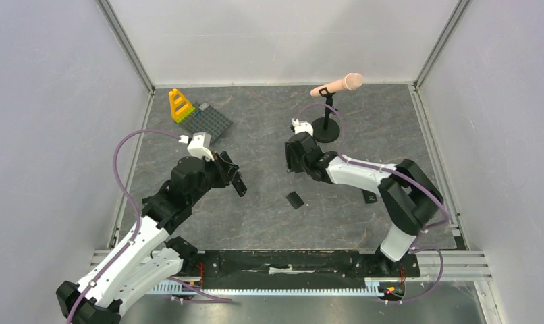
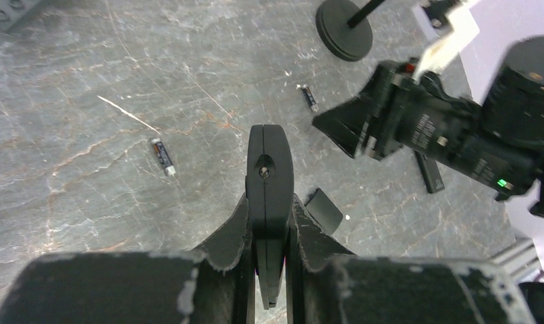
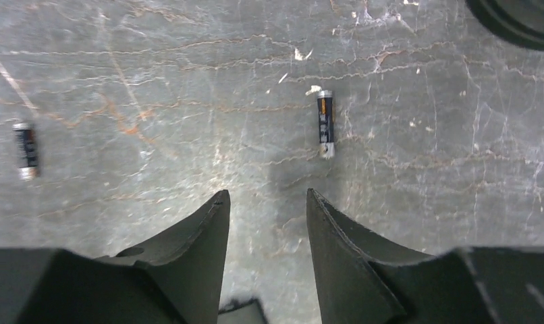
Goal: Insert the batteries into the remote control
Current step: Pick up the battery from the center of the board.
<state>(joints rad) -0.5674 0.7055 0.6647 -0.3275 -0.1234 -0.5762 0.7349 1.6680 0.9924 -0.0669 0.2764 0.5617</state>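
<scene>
The grey marbled tabletop (image 1: 269, 223) sits between white walls. Toward its left edge, the left gripper (image 2: 269, 202) is clamped on the remote control (image 2: 269, 155), held edge-up, probably to present its bay, though the bay is hidden. The battery cover (image 1: 295, 200) lies mid-table. The right gripper (image 3: 266, 202), fingers apart, hovers just short of one battery (image 3: 325, 123), not yet lined up to pinch it. A second battery (image 3: 26, 150) lies farther left.

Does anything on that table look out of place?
Two batteries lie loose and apart on the table, and a small black cover lies alone nearby, apart from the remote control held in the left pincer.
</scene>
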